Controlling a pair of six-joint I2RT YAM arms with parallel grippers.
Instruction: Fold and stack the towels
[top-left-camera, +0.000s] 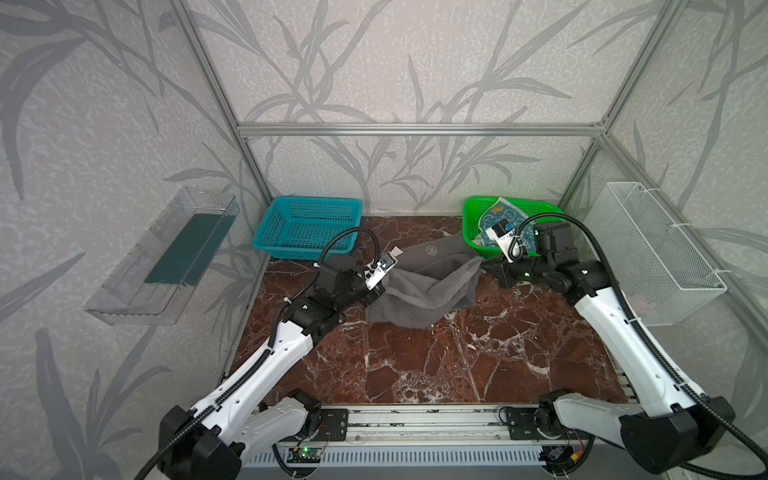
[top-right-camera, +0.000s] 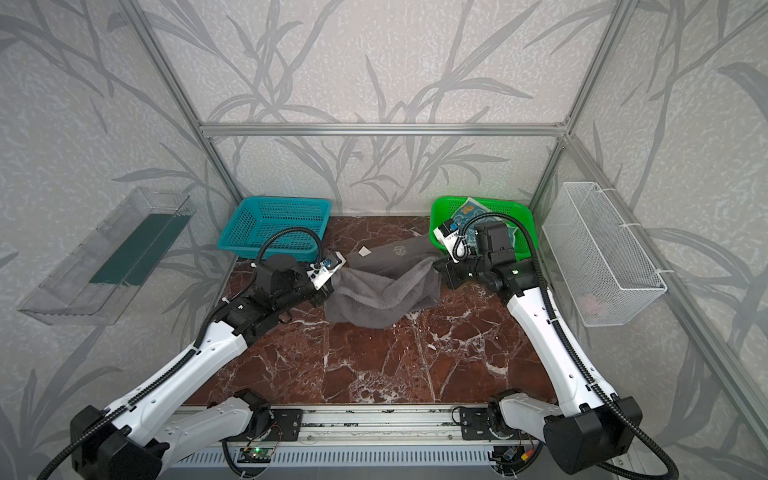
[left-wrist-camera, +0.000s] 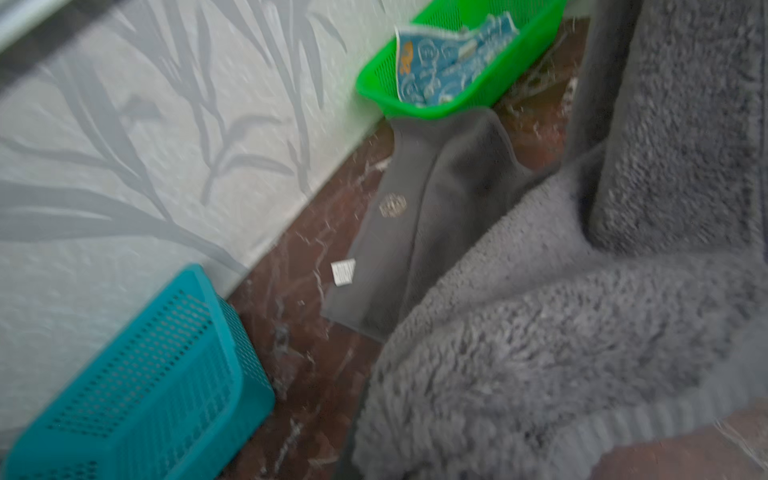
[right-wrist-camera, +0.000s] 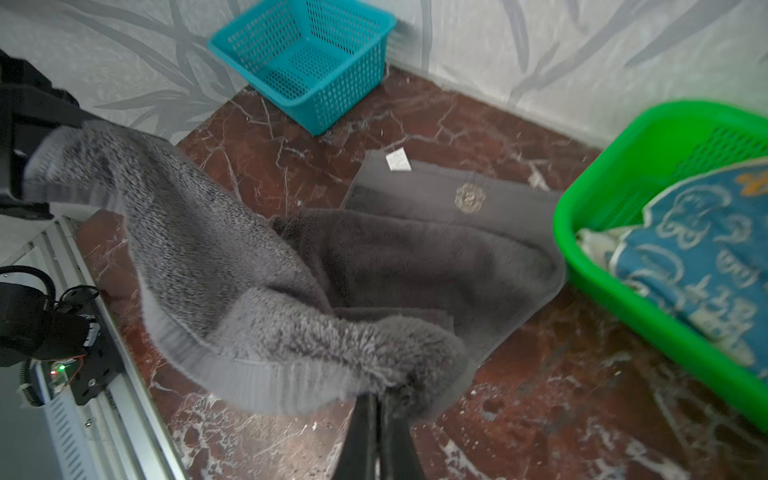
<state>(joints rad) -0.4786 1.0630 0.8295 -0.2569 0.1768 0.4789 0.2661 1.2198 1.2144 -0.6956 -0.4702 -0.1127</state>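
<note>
Mid-frame in a top view, the grey towel spans left gripper to right gripper, both pinching its ends.

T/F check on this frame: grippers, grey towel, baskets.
1. The left gripper and right gripper each pinch a corner of the grey towel. True.
2. The teal basket holds a towel. False: it is empty.
3. A blue towel sits in the green basket. True.
4. The grey towel lies folded flat. False: its near edge is lifted and sags between the grippers. Only the far part, with the white tag, lies on the table.
</note>
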